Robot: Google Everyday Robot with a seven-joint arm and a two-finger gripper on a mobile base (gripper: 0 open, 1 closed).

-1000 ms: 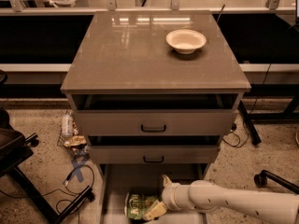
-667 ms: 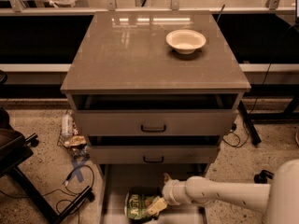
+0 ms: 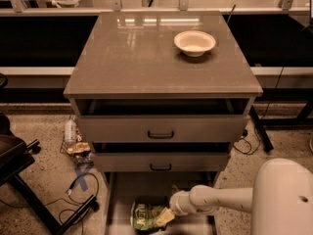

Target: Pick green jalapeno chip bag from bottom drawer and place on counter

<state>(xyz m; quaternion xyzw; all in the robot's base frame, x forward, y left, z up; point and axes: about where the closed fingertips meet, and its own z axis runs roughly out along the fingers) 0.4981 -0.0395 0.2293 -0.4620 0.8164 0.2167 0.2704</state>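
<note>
gripper point(image 3: 165, 218): low in the drawer point(image 3: 128, 187), near its front edge, at the right edge of the bag point(image 3: 145, 216); touching or just beside, not separable from here.
grip state: spread, not clamped on the foil.
bag: lying crumpled in the drawer, near the front edge, a little left of centre; not lifted.
change, arm point(image 3: 220, 199): reaching in almost level from the lower right; large pale housing point(image 3: 286, 199) now fills the bottom-right corner. Absent 1.0 s ago, only partly in at 0.7 s.
change, gripper: tip came down toward the bag over the last second.
change, bag: same spot and same lie as 1.0 s ago.
meaning: probably the grasp step, settling on the bag rather than carrying it. No sign of a lift, so pick not confirmed and place not started.
counter point(image 3: 137, 58): bowl point(image 3: 194, 42) near the back-right corner; front-left area looks like the safer drop zone, well apart from it.
upper drawers point(image 3: 161, 129): both ajar, fronts standing behind and above the bag.
next, judged: secure the hold, raise clear of the drawer wall, stay forward of the drawer fronts, then up over the counter's front edge.
risk: slick foil, thin pinch at one edge, possible slip on the lift.
</note>
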